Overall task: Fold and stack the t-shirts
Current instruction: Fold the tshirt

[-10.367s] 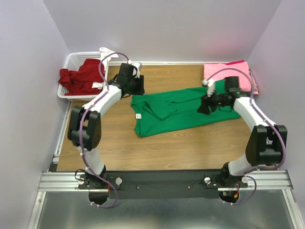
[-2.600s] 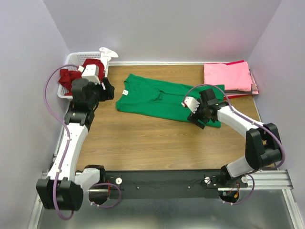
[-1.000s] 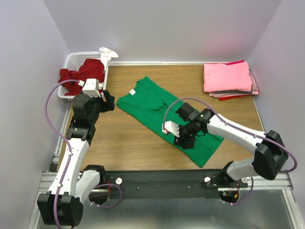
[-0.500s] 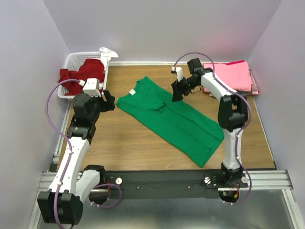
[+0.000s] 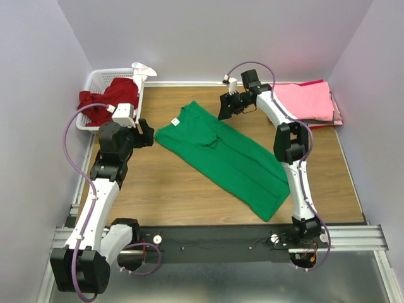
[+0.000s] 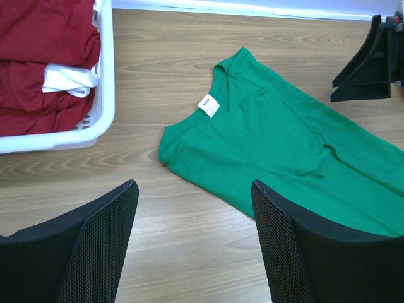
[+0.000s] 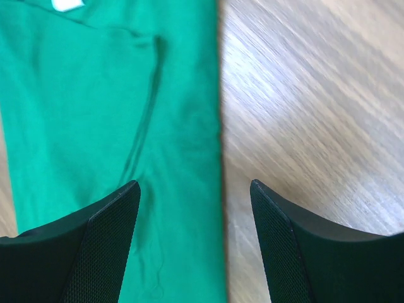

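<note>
We judge the folding of the bright green cotton t-shirt (image 5: 221,154) to be partway along. It lies in a long slanted strip across the middle of the wooden table (image 5: 177,196), with the collar and its white neck tag (image 6: 207,105) toward the far left and the hem toward the near right. No cross fold is made yet.

The right claw (image 5: 226,108) hovers above the shirt's far edge near the collar end, its jaws set wide with nothing between them. From its wrist we see the straight edge of the cloth running between the fingers. The left claw (image 5: 144,134) hangs just left of the collar, likewise spread wide and holding nothing.

Next, we think, each claw must come down and pinch an edge of the cloth (thin cotton lying flat, so a finger has to get under it) and carry it over.

The white slotted plastic basket (image 5: 88,82) at the far left holds crumpled dark red t-shirts (image 5: 110,98) and a bit of white cloth (image 6: 69,79). The folded pink t-shirts (image 5: 303,101) sit stacked in the far right corner.
</note>
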`<state>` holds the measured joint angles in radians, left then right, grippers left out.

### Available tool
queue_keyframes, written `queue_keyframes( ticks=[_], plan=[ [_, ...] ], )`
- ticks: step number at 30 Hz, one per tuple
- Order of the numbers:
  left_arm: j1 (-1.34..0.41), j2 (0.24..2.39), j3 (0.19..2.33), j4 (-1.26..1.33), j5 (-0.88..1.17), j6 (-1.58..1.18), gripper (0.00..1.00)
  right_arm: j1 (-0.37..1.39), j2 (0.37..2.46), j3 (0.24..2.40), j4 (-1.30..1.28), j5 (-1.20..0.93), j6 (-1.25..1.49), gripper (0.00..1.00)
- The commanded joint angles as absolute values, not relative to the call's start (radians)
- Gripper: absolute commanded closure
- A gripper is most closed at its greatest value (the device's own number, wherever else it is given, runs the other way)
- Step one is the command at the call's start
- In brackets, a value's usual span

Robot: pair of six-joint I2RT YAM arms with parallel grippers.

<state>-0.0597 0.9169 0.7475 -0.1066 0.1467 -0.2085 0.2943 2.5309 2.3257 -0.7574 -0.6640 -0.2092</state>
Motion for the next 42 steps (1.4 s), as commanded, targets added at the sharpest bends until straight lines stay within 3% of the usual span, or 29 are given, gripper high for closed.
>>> queue_keyframes(
  ticks=[1,7,10,14,16,17,19,20,23,30,34,35,36,37,38,42],
  plan=[
    [-0.057,0.927,0.745,-0.083,0.183,-0.198,0.20,0.295,2.588,2.373,-0.726,-0.594,-0.141,0.23],
    [-0.057,0.925,0.742,-0.083,0.179,-0.198,0.20,0.296,2.629,2.361,-0.712,-0.650,-0.118,0.25],
    [-0.057,0.927,0.745,-0.083,0.183,-0.196,0.20,0.301,2.631,2.321,-0.713,-0.695,-0.118,0.34],
    [-0.057,0.928,0.744,-0.080,0.189,-0.198,0.20,0.307,2.625,2.286,-0.713,-0.755,-0.110,0.50],
    [-0.057,0.928,0.746,-0.080,0.192,-0.198,0.20,0.316,2.625,2.273,-0.713,-0.778,-0.106,0.63],
    [-0.057,0.928,0.746,-0.080,0.192,-0.198,0.20,0.319,2.625,2.273,-0.713,-0.778,-0.104,0.63],
    [-0.057,0.928,0.746,-0.078,0.196,-0.198,0.20,0.325,2.631,2.290,-0.712,-0.772,-0.091,0.76],
    [-0.057,0.927,0.744,-0.078,0.199,-0.198,0.20,0.327,2.635,2.304,-0.709,-0.743,-0.083,0.85],
    [-0.055,0.930,0.742,-0.077,0.202,-0.198,0.20,0.322,2.654,2.365,-0.678,-0.578,-0.032,1.00],
    [-0.057,0.942,0.742,-0.075,0.206,-0.198,0.20,0.278,2.697,2.502,-0.565,-0.254,0.135,1.00],
    [-0.057,0.959,0.742,-0.075,0.216,-0.196,0.20,0.264,2.709,2.523,-0.535,-0.230,0.138,0.99],
    [-0.057,0.960,0.744,-0.075,0.216,-0.196,0.20,0.261,2.707,2.525,-0.534,-0.239,0.127,0.92],
    [-0.057,0.962,0.744,-0.074,0.219,-0.196,0.20,0.262,2.704,2.523,-0.534,-0.268,0.109,0.63],
    [-0.057,0.963,0.744,-0.075,0.221,-0.198,0.20,0.262,2.697,2.520,-0.534,-0.273,0.097,0.51],
    [-0.057,0.963,0.744,-0.075,0.219,-0.198,0.20,0.261,2.668,2.502,-0.535,-0.285,0.066,0.33],
    [-0.057,0.948,0.744,-0.072,0.216,-0.193,0.20,0.262,2.515,2.384,-0.535,-0.259,-0.046,0.03]
  ],
)
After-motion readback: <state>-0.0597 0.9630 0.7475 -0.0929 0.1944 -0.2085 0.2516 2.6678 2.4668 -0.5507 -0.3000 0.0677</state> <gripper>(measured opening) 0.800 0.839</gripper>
